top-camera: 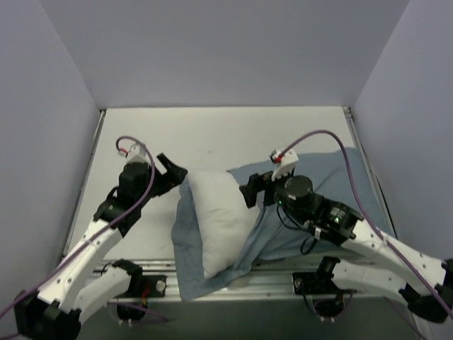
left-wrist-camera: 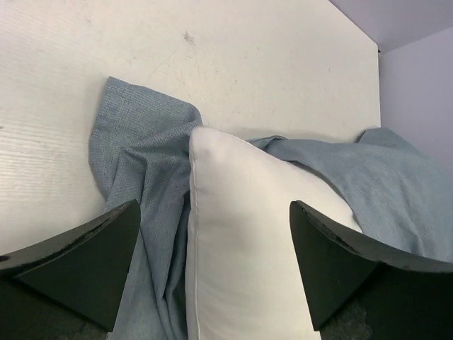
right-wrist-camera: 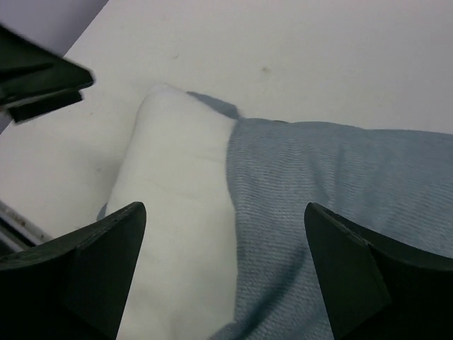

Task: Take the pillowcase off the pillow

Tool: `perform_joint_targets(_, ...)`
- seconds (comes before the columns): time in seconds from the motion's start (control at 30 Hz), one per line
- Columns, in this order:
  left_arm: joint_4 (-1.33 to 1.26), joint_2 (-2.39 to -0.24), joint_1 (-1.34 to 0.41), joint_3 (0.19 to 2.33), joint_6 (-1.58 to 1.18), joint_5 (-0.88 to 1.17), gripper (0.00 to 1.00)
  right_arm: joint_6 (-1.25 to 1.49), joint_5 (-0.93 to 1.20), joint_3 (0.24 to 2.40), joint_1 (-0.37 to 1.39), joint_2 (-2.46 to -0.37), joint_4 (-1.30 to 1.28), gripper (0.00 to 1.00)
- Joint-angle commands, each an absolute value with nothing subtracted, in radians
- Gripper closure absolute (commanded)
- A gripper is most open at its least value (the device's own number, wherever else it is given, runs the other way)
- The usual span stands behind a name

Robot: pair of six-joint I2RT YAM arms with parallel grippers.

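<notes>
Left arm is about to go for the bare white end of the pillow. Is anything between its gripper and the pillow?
Nothing visible. The left gripper hangs open just off the exposed end of the pillow, which shows between its fingers in the left wrist view. The pillowcase is bunched along the pillow's sides, not across that end.

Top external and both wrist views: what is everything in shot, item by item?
pillow: one, plain white, middle of the table, mostly bare
pillowcase: one, grey-blue, bunched along the pillow's left side, covering its right edge and spreading right under the right arm
table: one, off-white, under everything
walls: three, pale lavender-grey, at left, back and right
rail: one, silver metal, along the near edge
cables: two, purple, one looping over each arm
left gripper: one, black fingers, open, beside the pillow's far left corner
right gripper: one, black fingers, open, at the pillow's right edge over the pillowcase
</notes>
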State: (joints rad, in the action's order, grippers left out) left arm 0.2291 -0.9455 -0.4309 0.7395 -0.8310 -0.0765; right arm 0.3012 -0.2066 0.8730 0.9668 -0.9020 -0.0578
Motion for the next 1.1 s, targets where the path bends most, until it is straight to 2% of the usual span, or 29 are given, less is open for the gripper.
perform_joint_targets(0.0, 0.5, -0.879, -0.425, 0.795, -0.796, -0.135, 0.06, 0.408, -0.454, 0.945, 0.93, -0.873, -0.242, 0.11)
perform_joint_targets(0.1, 0.508, -0.847, -0.431, 0.811, -0.77, -0.004, 0.06, 0.483, -0.532, 0.945, 0.878, -0.848, -0.345, 0.1)
perform_joint_targets(0.13, 0.471, -0.854, -0.436, 0.813, -0.764, 0.097, 0.06, 0.503, -0.541, 0.937, 0.859, -0.844, -0.366, 0.09)
perform_joint_targets(0.23, 0.372, -0.908, -0.478, 0.827, -0.744, 0.185, 0.06, 0.578, -0.546, 0.898, 0.818, -0.822, -0.422, 0.09)
perform_joint_targets(0.43, 0.299, -1.148, -0.615, 1.021, -0.504, 0.042, 0.06, 0.692, -0.494, 0.81, 0.802, -0.837, -0.437, 0.09)
perform_joint_targets(0.53, 0.2, -1.25, -0.646, 1.048, -0.405, -0.112, 0.06, 0.626, -0.427, 0.744, 0.785, -0.876, -0.333, 0.09)
perform_joint_targets(0.67, 0.071, -1.331, -0.647, 0.976, -0.447, -0.052, 0.02, 0.511, -0.278, 0.699, 0.726, -0.962, -0.058, 0.11)
perform_joint_targets(0.73, 0.026, -1.354, -0.656, 0.93, -0.509, 0.071, 0.08, 0.45, -0.232, 0.745, 0.672, -1.081, -0.006, 0.13)
perform_joint_targets(0.83, -0.046, -1.333, -0.736, 0.772, -0.624, 0.138, 0.11, 0.33, -0.164, 0.865, 0.635, -1.271, 0.113, 0.15)
perform_joint_targets(0.93, -0.069, -1.258, -0.865, 0.648, -0.741, 0.135, 0.12, 0.241, -0.051, 1.029, 0.629, -1.457, 0.19, 0.17)
perform_joint_targets(1.07, 0.039, -1.119, -1.027, 0.629, -0.801, -0.007, 0.12, 0.154, 0.067, 1.242, 0.64, -1.635, 0.164, 0.19)
